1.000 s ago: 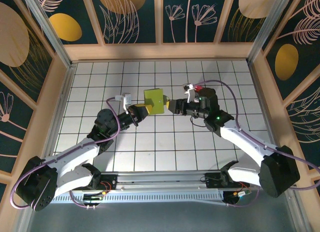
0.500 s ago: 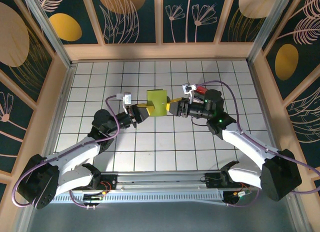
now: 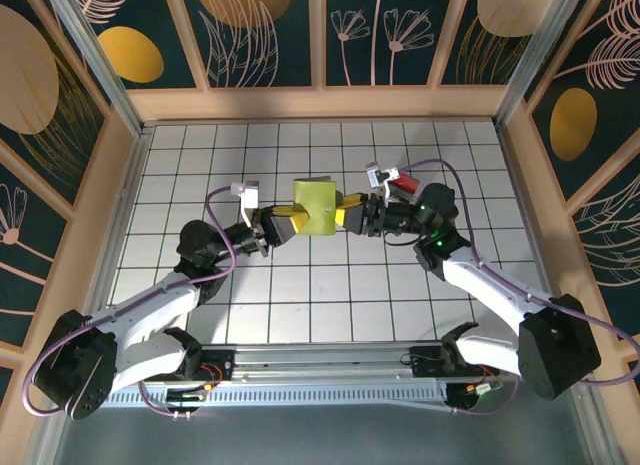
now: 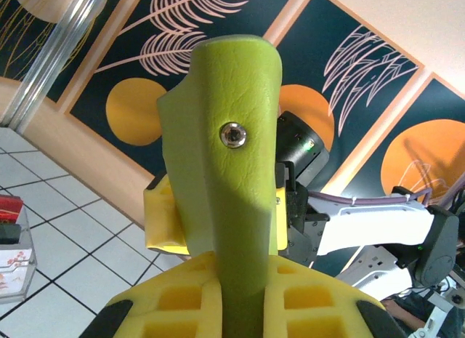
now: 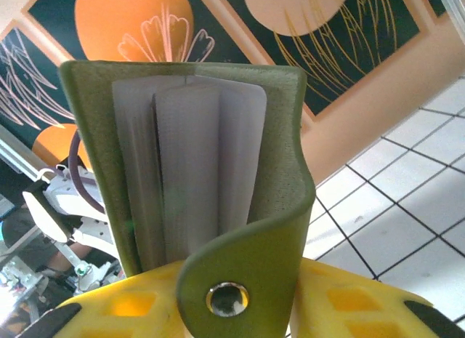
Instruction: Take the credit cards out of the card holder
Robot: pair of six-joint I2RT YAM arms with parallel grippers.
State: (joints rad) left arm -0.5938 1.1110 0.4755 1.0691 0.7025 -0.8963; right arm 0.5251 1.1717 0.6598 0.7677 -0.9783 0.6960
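Note:
The yellow-green card holder (image 3: 318, 205) hangs in the air above the middle of the table, between both arms. My left gripper (image 3: 285, 222) is shut on its folded spine edge (image 4: 232, 171), yellow pads pressed on both sides. My right gripper (image 3: 350, 210) is closing on the opposite, open edge, its pads around both covers. In the right wrist view the holder (image 5: 283, 229) gapes slightly, showing pale leaves (image 5: 189, 171) inside; I cannot tell which of them are credit cards. Its snap flap (image 5: 229, 298) curls across the front.
A small clear stand with something red in it (image 3: 400, 180) sits on the white gridded table (image 3: 320, 305) just behind the right wrist; it also appears at the left wrist view's left edge (image 4: 11, 236). Wooden walls with dark patterned panels enclose the table.
The right gripper moved left onto the holder's open edge and its jaws narrowed around it. The left gripper kept its hold, and the holder shifted slightly up and right.

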